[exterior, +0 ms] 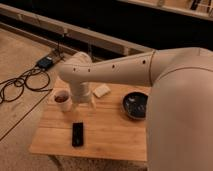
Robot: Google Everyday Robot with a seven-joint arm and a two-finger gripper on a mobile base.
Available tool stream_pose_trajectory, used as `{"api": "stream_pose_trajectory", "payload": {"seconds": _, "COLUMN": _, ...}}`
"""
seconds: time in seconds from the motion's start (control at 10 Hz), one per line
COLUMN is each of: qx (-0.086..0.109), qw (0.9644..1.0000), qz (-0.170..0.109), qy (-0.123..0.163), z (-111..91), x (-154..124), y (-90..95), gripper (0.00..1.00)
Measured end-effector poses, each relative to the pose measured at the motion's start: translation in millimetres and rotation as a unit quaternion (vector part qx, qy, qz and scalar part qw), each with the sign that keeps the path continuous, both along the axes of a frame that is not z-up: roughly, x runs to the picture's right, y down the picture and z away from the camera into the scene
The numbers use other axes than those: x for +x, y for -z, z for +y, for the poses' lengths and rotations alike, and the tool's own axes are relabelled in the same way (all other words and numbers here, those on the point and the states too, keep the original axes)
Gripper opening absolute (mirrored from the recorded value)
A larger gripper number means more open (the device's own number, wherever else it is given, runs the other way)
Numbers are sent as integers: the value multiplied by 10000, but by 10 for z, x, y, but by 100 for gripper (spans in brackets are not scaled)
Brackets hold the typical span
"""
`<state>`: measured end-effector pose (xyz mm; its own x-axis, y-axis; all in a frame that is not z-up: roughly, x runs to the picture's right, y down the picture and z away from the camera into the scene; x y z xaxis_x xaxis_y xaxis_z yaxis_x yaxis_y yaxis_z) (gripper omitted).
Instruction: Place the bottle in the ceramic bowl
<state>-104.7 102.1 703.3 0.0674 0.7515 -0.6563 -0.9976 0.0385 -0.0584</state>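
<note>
The ceramic bowl (pixel 135 104), round, shallow and dark, sits at the right of the wooden table (pixel 110 135). My arm reaches from the right across the table and bends down at its left end. The gripper (pixel 83 104) hangs there high above the tabletop, right beside a white mug (pixel 62 99) with dark contents and well left of the bowl. I cannot make out the bottle; the arm and wrist hide whatever is at the gripper.
A flat black device (pixel 77 133) lies on the table's front left. A pale flat block (pixel 101 90) lies behind the gripper. Cables (pixel 22 85) and a dark box (pixel 46 62) lie on the floor to the left. A low ledge runs behind.
</note>
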Motion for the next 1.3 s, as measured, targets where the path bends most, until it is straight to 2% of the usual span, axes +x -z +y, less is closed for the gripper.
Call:
{"api": "stream_pose_trajectory", "payload": {"seconds": 0.4, "qx": -3, "qw": 10000, "qz": 24, "qy": 2, "z": 5, "x": 12, "y": -3, "gripper": 65}}
{"api": "stream_pose_trajectory", "payload": {"seconds": 0.5, "qx": -13, "qw": 9999, "qz": 116, "qy": -44, "z": 15, "x": 79, "y": -29, "gripper": 65}}
{"api": "stream_pose_trajectory", "payload": {"seconds": 0.7, "qx": -25, "qw": 9994, "qz": 286, "qy": -178, "z": 13, "x": 256, "y": -97, "gripper": 65}}
{"api": "stream_pose_trajectory", "payload": {"seconds": 0.9, "qx": -6, "qw": 9979, "qz": 433, "qy": -486, "z": -33, "x": 505, "y": -233, "gripper": 65}}
{"api": "stream_pose_trajectory", "payload": {"seconds": 1.3, "qx": 157, "qw": 9949, "qz": 514, "qy": -848, "z": -224, "x": 1061, "y": -562, "gripper": 65}}
